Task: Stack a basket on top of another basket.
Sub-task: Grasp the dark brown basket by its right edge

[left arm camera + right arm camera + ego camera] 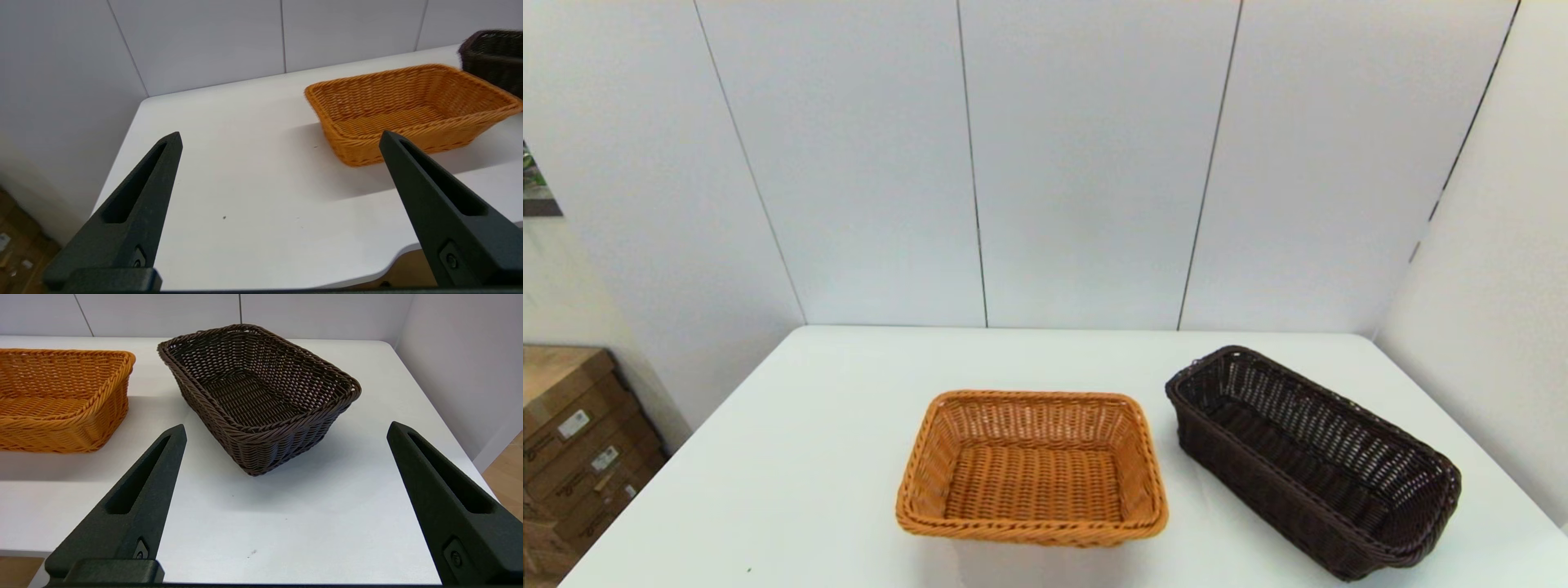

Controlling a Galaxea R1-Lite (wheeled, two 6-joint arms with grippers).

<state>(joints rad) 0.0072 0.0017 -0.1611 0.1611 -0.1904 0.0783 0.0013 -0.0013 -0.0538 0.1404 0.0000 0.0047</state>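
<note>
Dark brown basket point(1313, 461) sits empty on the white worktop point(809, 425), angled, just right of the orange-tan basket point(1032, 467), directly ahead of the nearer right gripper point(286, 435), fingers spread wide; left gripper point(280, 141) likewise spread.

- Right hand point(286, 433) hangs over the tabletop's point(327, 522) near edge, fingers point(143, 490) spread wide, holding nothing
- Dark basket point(257, 396) sits angled ahead of it
- Orange basket point(61, 400) stands beside it, apart
</note>
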